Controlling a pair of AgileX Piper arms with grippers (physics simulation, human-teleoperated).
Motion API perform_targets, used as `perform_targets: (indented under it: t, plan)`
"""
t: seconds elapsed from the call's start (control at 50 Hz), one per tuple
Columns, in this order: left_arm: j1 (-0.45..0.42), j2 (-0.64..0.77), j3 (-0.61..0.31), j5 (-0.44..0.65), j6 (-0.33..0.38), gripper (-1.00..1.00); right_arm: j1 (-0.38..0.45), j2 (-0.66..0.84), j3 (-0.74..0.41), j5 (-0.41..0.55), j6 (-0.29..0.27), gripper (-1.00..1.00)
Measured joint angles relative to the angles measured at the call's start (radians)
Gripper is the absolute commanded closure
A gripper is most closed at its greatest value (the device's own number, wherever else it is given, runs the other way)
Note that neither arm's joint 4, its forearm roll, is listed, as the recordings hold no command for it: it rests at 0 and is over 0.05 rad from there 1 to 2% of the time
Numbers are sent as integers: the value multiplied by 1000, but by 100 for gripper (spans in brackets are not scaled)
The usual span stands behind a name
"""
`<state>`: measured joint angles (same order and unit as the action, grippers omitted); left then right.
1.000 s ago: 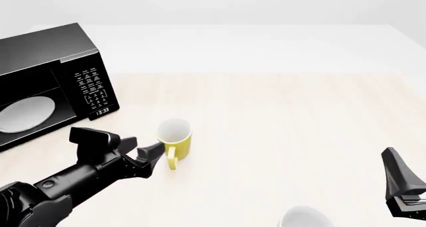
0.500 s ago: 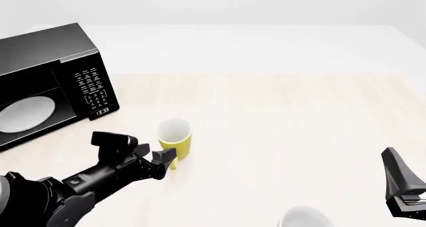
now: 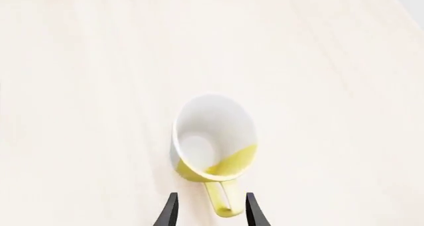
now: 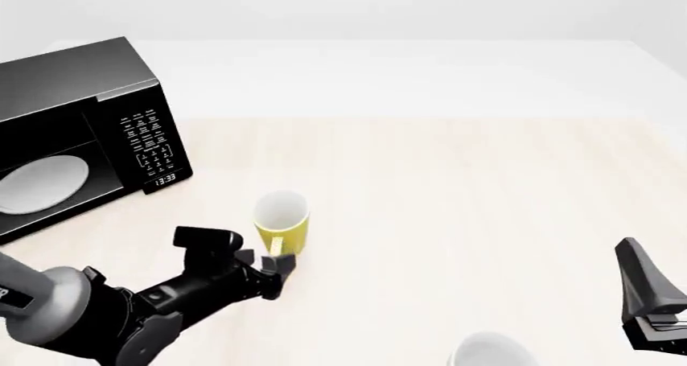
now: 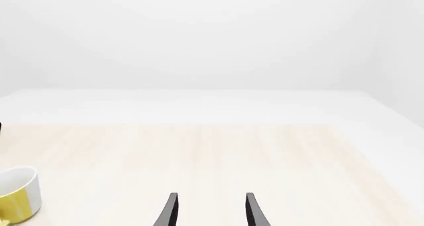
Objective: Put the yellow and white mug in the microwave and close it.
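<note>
Front view shows the pale wooden desk point(image 4: 462, 189) carrying everything, with the microwave point(image 4: 80, 133) the biggest thing on it, a black box at the far left whose open cavity shows the white round turntable plate point(image 4: 41, 183) and whose keypad and small clock display face the arms. Next in size is the left arm, reaching in from the lower left with its left pincer point(image 4: 277, 263) low over the desk, just at the near side of the yellow and white mug point(image 4: 281, 221). The mug stands upright near the middle-left of the desk, apart from the microwave, white inside, its handle pointing back toward the arms. In the left wrist view the two fingertips point(image 3: 170, 213) stand apart on either side of the handle, which lies between them without visible contact. The right pincer point(image 4: 647, 302) sits at the lower right edge, well away from the mug, its fingers spread apart over bare desk. A white rounded object point(image 4: 491, 351) peeks in at the bottom edge.
</note>
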<state>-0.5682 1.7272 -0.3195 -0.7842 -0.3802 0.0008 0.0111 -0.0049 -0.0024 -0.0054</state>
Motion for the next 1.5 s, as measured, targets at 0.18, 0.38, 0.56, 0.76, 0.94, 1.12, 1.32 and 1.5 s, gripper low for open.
perform_targets:
  t: [0.18, 0.38, 0.56, 0.76, 0.94, 1.12, 1.32, 1.5]
  plan:
    - [-10, 51, -9, -20, -16, -100, 0, 0, 0, 0, 0, -100]
    - [-27, 50, -11, -40, -40, 100, 0, 0, 0, 0, 0, -100]
    - [-20, 19, 4, -36, -37, 100, 0, 0, 0, 0, 0, -100]
    - [-6, -64, 35, -11, -18, 100, 0, 0, 0, 0, 0, -100]
    - [21, -164, 61, 31, 22, 100, 0, 0, 0, 0, 0, -100]
    - [63, -279, 83, 87, 74, 100, 0, 0, 0, 0, 0, -100]
    - [129, -405, 108, 154, 135, 100, 0, 0, 0, 0, 0, -100]
    - [201, -505, 130, 213, 182, 100, 0, 0, 0, 0, 0, -100]
